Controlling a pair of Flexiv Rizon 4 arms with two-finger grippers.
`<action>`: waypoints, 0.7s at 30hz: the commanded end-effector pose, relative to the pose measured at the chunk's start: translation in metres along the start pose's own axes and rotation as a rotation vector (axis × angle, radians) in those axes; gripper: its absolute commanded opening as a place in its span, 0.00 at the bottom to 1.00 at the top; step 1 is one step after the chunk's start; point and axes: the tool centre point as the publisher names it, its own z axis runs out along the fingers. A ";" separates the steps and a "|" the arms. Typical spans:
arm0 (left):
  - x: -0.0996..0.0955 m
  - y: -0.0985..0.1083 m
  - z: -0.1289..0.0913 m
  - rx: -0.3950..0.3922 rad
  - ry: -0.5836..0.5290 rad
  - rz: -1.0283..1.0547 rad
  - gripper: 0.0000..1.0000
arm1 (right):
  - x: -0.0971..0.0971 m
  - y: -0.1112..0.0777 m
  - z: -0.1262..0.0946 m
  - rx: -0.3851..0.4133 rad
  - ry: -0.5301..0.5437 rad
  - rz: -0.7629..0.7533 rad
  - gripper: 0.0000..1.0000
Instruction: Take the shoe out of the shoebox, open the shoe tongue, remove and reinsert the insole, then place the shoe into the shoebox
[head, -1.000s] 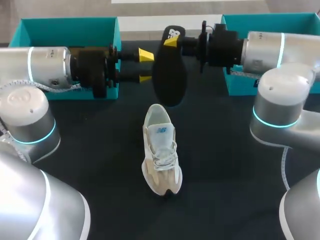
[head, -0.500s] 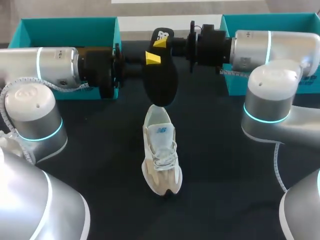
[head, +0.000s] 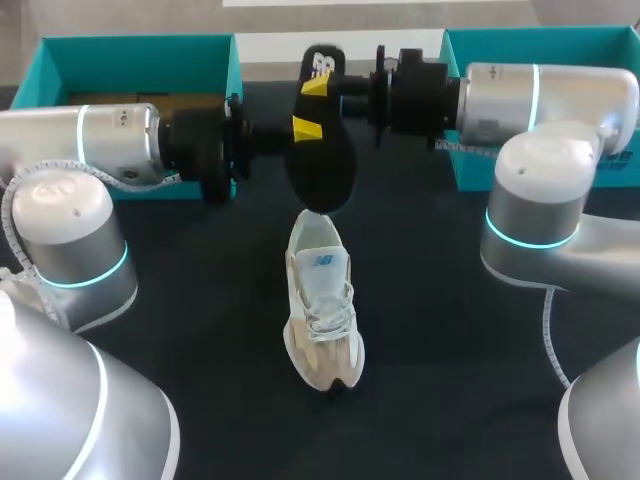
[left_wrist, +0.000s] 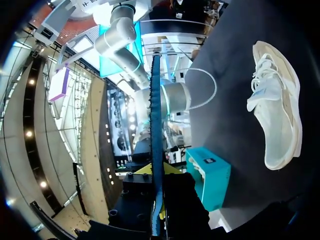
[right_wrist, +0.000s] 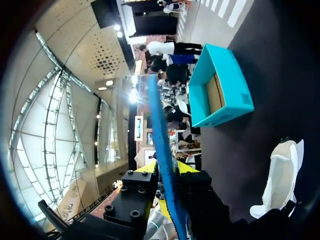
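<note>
Insole (head: 325, 170) hangs in the air over the back middle of the table (head: 450, 330). It is black, flat and round-ended, with white print at the far end. Its near end overlaps the heel of the shoe (head: 322, 300) (touching or not, can't tell). Left gripper (head: 303, 128) pinches the insole mid-length and right gripper (head: 319, 85) pinches it nearer the far end. In head view only one yellow tip of each shows; the other is hidden behind the insole. In both wrist views the insole is edge-on, a thin blue strip pressed between the yellow tips.

Shoe stands sole-down on the dark matte table, toe toward the robot. It has white mesh, beige panels and is laced; in right wrist view part of it is cut off. Left box (head: 140, 42) and right box (head: 520, 35) are teal and open-topped, at the back corners, both partly hidden by the arms.
</note>
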 end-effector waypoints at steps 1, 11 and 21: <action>-0.005 -0.002 -0.015 0.017 0.005 -0.001 0.00 | -0.003 -0.004 -0.022 0.038 -0.014 -0.054 1.00; -0.014 -0.007 -0.037 0.007 -0.002 -0.016 0.00 | -0.012 -0.022 -0.072 0.110 -0.025 -0.145 1.00; -0.012 -0.010 -0.048 0.009 0.019 -0.025 0.00 | -0.020 -0.024 -0.102 0.130 -0.042 -0.152 1.00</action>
